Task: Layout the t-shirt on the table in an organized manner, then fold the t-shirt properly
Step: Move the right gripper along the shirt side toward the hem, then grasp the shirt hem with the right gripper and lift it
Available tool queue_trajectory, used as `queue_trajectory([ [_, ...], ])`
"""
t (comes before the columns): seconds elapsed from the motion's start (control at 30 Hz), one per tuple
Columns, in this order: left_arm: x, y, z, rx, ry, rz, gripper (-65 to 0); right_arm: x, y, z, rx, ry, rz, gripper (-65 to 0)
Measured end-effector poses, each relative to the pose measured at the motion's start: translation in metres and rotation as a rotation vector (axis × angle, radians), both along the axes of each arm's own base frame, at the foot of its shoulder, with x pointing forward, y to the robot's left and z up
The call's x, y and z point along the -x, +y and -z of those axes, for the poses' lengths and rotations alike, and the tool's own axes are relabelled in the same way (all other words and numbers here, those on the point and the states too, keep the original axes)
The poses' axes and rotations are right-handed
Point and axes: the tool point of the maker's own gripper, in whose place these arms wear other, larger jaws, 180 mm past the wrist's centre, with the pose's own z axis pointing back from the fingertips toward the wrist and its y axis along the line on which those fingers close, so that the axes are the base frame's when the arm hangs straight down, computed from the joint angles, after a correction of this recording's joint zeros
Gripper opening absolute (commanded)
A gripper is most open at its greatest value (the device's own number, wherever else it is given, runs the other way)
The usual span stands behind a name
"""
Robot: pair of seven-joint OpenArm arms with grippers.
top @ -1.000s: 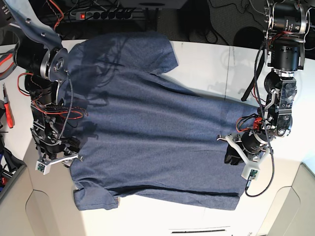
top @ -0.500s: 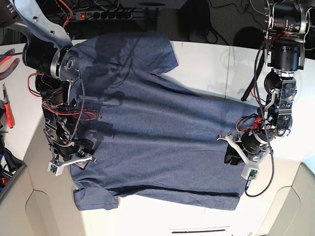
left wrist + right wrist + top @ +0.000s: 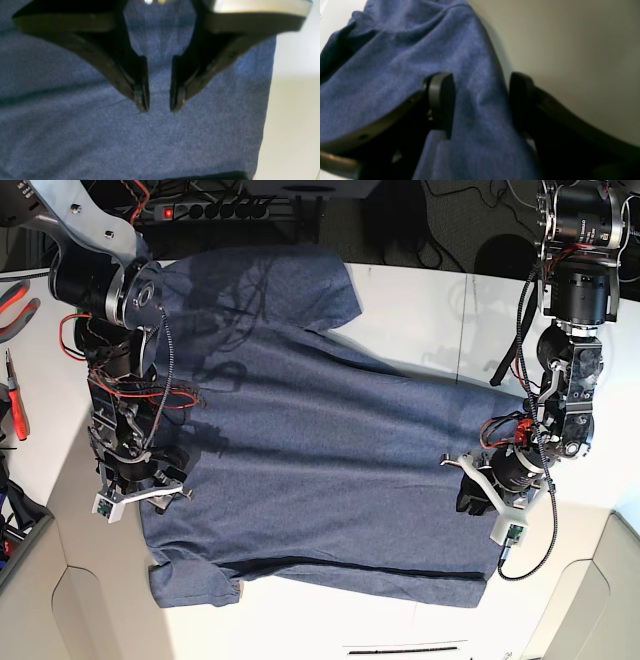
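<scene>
You are looking at the t-shirt (image 3: 300, 450) lying spread across the table (image 3: 420, 310), plain side up, sleeves toward the left of the base view, hem toward the right. No lettering is showing.

Right gripper (image 3: 480, 100) is working at the shirt's left edge near the lower sleeve. Its jaws are standing wide apart and straddling a raised ridge of cloth, with one finger (image 3: 440, 100) resting on fabric and the other on the bare table side. Nothing is being pinched yet; it looks set to close on that edge, likely to tug it straight.

Left gripper (image 3: 160, 105) is hovering over the hem end at the right of the base view. Its jaws are partly open with a narrow gap, tips pointing down at flat fabric, no cloth between them. The hem's edge and white table are lying just beside them.

Judgement: you are finishing the layout. The lower sleeve (image 3: 190, 580) is looking tucked and rumpled, and a dark crease line is running along the near side, so smoothing is probably needed before folding.
</scene>
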Motion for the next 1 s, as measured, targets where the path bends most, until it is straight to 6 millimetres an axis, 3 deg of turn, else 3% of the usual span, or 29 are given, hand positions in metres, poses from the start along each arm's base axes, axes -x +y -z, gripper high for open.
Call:
queue_trajectory([
  [0.2, 0.0, 0.0, 0.0, 0.0, 0.0, 0.0, -47.0, 0.002, -0.003, -0.001, 0.018, -0.03, 0.011, -55.4],
  [0.3, 0.0, 0.0, 0.0, 0.0, 0.0, 0.0, -47.0, 0.001, 0.001, -0.002, 0.044, -0.029, -0.043, -64.4],
  [0.67, 0.0, 0.0, 0.001, 0.0, 0.001, 0.0, -47.0, -0.01, 0.016, -0.018, 0.148, -0.043, -0.218, -65.0],
  [1.0, 0.009, 0.0, 0.009, 0.001, 0.023, 0.0, -47.0, -0.009, 0.089, -0.009, 0.503, 0.019, -0.613, -65.0],
])
